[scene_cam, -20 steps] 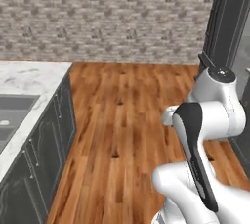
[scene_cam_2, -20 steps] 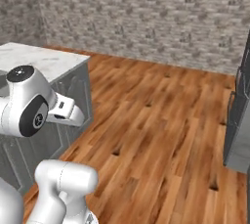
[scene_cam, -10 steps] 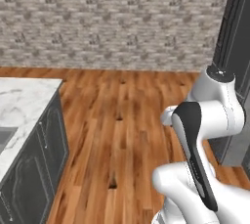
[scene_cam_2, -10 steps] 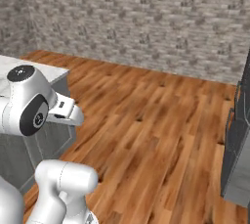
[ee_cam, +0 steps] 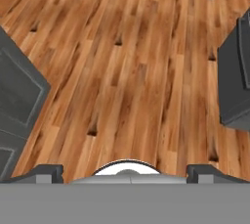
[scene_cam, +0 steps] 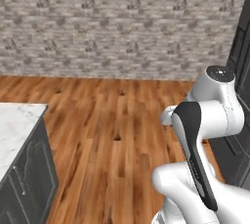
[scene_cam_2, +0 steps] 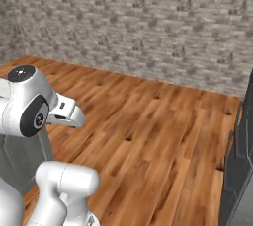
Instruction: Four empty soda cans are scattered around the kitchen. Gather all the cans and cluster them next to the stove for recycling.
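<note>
The soda cans and the stove are out of view. My gripper [ee_cam: 128, 171] hangs over bare wooden floor, open, its two dark fingertips [ee_cam: 49, 172] far apart at the bottom of the hand view with nothing between them. In the base views the arm is folded up close over the base, with the white hand [scene_cam_2: 66, 114] pointing forward and down.
A marble-topped counter [scene_cam: 14, 123] with dark cabinet fronts [ee_cam: 19, 96] stands at the left. A tall dark cabinet [scene_cam_2: 239, 170] stands at the right, also seen as a dark unit [ee_cam: 234, 81]. Wooden floor [scene_cam: 117, 120] runs ahead to a grey brick wall [scene_cam: 122, 22].
The whole picture has shifted: the base has moved and both views went with it. The counter has slid toward the left edge and its sink is gone from view. The arm keeps its pose.
</note>
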You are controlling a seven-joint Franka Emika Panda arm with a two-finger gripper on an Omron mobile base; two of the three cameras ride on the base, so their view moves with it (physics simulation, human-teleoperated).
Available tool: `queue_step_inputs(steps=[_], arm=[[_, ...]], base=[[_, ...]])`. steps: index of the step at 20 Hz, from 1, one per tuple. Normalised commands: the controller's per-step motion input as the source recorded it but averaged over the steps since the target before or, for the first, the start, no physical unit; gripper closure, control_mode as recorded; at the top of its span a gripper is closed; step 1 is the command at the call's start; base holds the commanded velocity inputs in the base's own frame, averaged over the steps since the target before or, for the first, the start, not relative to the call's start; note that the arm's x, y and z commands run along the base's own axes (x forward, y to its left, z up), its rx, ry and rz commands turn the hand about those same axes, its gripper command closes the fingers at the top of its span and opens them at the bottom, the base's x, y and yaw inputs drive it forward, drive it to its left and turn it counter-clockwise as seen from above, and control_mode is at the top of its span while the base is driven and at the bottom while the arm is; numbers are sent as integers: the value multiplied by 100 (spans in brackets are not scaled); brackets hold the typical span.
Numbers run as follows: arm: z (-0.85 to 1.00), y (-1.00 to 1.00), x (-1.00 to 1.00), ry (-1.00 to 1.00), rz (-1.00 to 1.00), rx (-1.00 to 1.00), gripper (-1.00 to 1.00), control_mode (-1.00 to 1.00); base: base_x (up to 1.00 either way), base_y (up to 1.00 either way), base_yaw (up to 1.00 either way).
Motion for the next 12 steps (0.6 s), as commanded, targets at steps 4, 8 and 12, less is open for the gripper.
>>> queue_step_inputs(steps=[4,8,12], arm=[[0,0,0,0,0,0,-100,100],[0,0,0,0,0,0,-100,100],[0,0,0,0,0,0,-100,100]], base=[[100,-22,1],[100,-14,3],[100,-3,1]])
